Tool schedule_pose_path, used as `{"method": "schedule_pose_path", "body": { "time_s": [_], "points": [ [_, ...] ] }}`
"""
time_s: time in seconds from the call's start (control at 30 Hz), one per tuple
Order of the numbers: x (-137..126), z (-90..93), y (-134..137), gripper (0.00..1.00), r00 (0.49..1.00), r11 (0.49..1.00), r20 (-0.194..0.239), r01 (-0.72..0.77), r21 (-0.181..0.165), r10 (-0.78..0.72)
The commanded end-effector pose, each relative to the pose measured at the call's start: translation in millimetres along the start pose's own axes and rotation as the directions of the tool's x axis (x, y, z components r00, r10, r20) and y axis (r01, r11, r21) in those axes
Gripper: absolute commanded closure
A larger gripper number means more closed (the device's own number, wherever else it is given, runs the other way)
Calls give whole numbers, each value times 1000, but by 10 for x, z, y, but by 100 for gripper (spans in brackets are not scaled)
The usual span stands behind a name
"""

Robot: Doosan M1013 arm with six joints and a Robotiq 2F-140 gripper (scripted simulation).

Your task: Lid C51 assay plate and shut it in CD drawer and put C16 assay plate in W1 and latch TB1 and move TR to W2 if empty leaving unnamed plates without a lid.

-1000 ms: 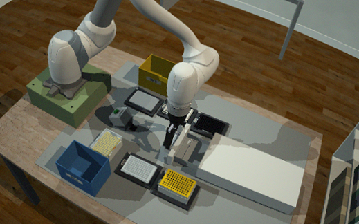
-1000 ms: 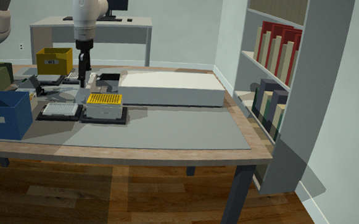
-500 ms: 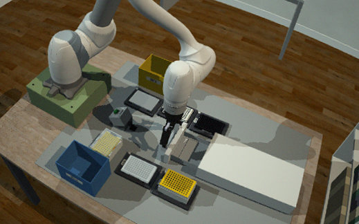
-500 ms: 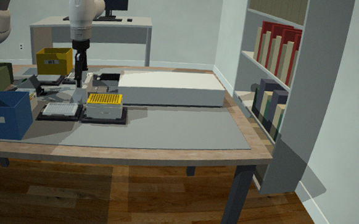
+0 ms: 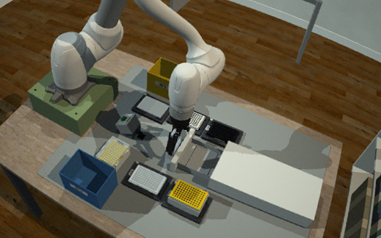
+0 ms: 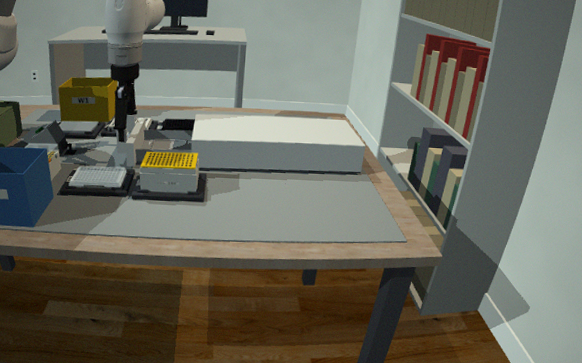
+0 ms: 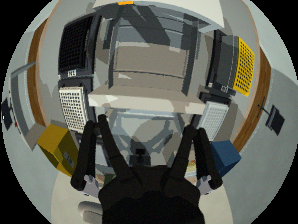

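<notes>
My gripper stands upright at the front panel of the cooler CD's drawer, shut on the handle of that front. The drawer stands pulled out from the white housing, and its floor with ribs shows empty. The gripper also shows in the exterior view and in the wrist view. The black plate lies without a lid in its nest behind the drawer. The grey lid lies on lid park LP. One clear plate lies beside the black one, another at the front.
The yellow bin W1 stands at the back and the blue bin W2 at the front left. The tip box TB1 stands between the DONE key and W2. The tip rack TR shows a yellow top.
</notes>
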State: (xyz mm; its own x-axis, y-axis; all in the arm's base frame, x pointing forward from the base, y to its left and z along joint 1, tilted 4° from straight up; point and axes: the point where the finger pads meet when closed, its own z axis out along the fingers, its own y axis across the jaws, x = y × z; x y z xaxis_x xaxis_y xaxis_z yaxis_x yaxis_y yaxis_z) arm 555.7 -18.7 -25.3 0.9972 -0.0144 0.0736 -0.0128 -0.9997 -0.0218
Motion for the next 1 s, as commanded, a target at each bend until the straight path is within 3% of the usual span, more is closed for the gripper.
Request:
{"method": "schedule_pose_path", "body": {
  "time_s": [0.0,0.53,0.97],
  "points": [
    [-41,0,0,100,1000,1000,0,0,0,0],
    [-222,0,0,100,1000,1000,0,0,0,0],
    [-222,0,0,100,1000,1000,0,0,0,0]
  ]
}}
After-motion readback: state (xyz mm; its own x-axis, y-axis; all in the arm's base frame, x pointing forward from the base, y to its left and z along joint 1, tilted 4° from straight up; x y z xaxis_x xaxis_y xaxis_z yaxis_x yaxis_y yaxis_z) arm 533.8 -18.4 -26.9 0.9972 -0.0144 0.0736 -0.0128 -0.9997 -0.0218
